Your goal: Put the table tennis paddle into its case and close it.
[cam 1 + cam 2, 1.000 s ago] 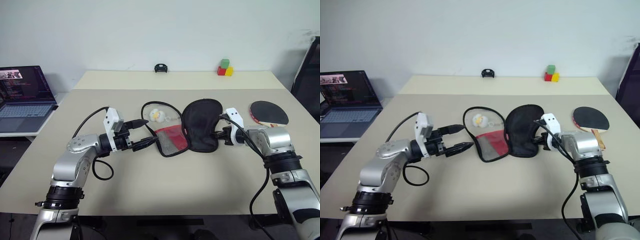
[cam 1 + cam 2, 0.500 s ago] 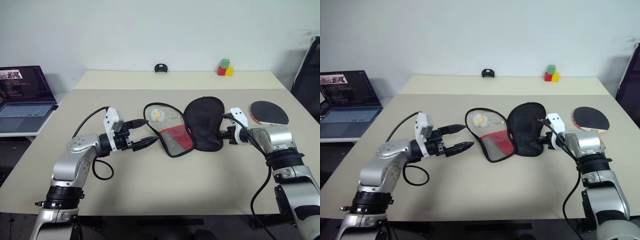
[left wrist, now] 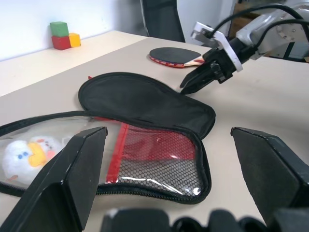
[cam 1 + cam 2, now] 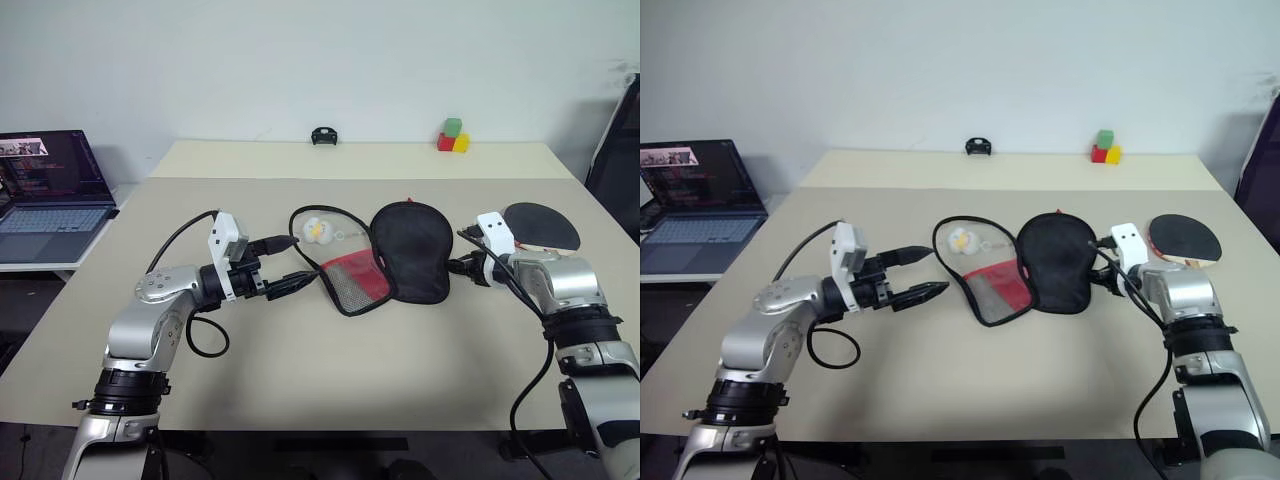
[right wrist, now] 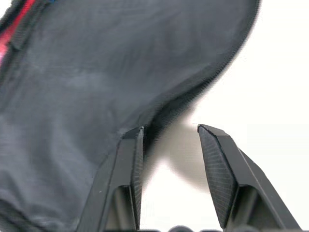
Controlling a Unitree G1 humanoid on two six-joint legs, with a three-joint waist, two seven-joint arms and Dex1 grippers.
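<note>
- The case [image 4: 385, 268] lies unzipped and spread flat in the middle of the tan table [image 4: 320, 370], its black fabric flap folded out toward the robot's right and the red panel with mesh pocket toward its left.
- The white-yellow charm [image 4: 314, 230] sits inside the loop of the zipper edge on the far left part of the case; the left wrist view shows it behind a clear panel, a detail the head views do not give.
- The table tennis paddle [image 4: 541, 225] lies flat on the table near the right edge, apart from the case, black face up.
- The left gripper [image 4: 283, 266] hovers level just beside the mesh end of the case, its fingers spread wide and holding nothing; in its wrist view the two fingers [image 3: 63, 183] frame only the middle of the case.
- The right gripper [image 5: 169, 135] is at the right edge of the black flap. Its wrist view shows the fingers parted, one finger at the flap's edge and the other over bare table, nothing pinched between them.
- From the left wrist view the right gripper's tips point at the flap's edge.
- Red, green and yellow blocks [image 4: 451, 137] stand at the far edge.
</note>
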